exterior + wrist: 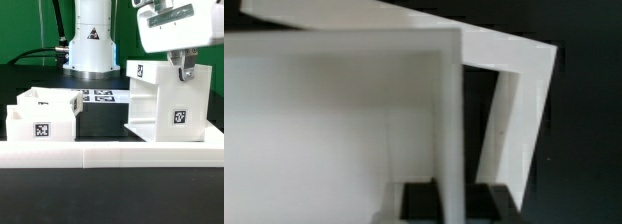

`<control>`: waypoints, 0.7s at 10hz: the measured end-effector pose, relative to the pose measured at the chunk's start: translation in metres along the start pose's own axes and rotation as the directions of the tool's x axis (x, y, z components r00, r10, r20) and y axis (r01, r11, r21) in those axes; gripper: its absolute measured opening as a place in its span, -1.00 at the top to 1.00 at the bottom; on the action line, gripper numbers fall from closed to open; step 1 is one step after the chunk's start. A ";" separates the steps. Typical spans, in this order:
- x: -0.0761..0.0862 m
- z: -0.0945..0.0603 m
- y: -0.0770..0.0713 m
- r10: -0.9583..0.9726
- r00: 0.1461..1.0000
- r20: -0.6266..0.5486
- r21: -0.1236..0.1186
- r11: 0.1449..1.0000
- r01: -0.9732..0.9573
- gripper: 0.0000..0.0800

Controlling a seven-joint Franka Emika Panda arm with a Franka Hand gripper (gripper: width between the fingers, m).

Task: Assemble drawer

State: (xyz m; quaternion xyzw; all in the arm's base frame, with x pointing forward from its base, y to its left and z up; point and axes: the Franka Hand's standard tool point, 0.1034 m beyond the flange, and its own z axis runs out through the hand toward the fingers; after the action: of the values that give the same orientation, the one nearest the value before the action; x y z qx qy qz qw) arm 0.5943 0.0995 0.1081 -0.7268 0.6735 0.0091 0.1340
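The pincer comes down from above onto the upper edge of the drawer casing, the larger cube-shaped white part. The casing stands on the black table at the exterior view's right. In the wrist view, one thin wall of the casing runs straight down between the two dark fingers. The pincer therefore straddles that wall. It looks clamped on the wall, though the contact at the pads is too dark to be certain.

Gripping a thin upright wall from above is probably the only hold a narrow two-finger pincer can get on so broad a part. It would also let the arm slide or turn the casing without tipping it.

The casing's front stands a little short of the long low border wall. That wall likely serves as a stop to square the part and keep it from skating away under a push.

The drawer box, small and open-topped, rests against the same wall at the exterior view's left. It is well apart from the casing and nothing holds it, so the two parts are not yet joined. With both lined up along one straight edge, the box would only need to travel along the wall towards the casing. The marker board lies flat behind them, near the arm's base.
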 end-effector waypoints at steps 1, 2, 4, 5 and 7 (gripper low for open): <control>0.000 0.001 0.000 0.085 0.996 0.013 0.001 0.996 -0.085 0.90; 0.003 0.002 -0.002 0.124 0.992 0.023 0.001 0.992 -0.124 0.90; 0.003 0.008 -0.010 0.123 0.992 0.029 -0.006 0.992 -0.123 0.90; 0.002 0.010 -0.017 0.119 0.992 0.035 -0.015 0.993 -0.118 0.90; 0.003 0.012 -0.033 0.116 0.992 0.039 -0.005 0.993 -0.116 0.90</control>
State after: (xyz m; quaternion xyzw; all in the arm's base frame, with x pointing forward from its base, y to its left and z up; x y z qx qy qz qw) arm 0.6289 0.1011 0.1021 -0.6862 0.7119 0.0320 0.1457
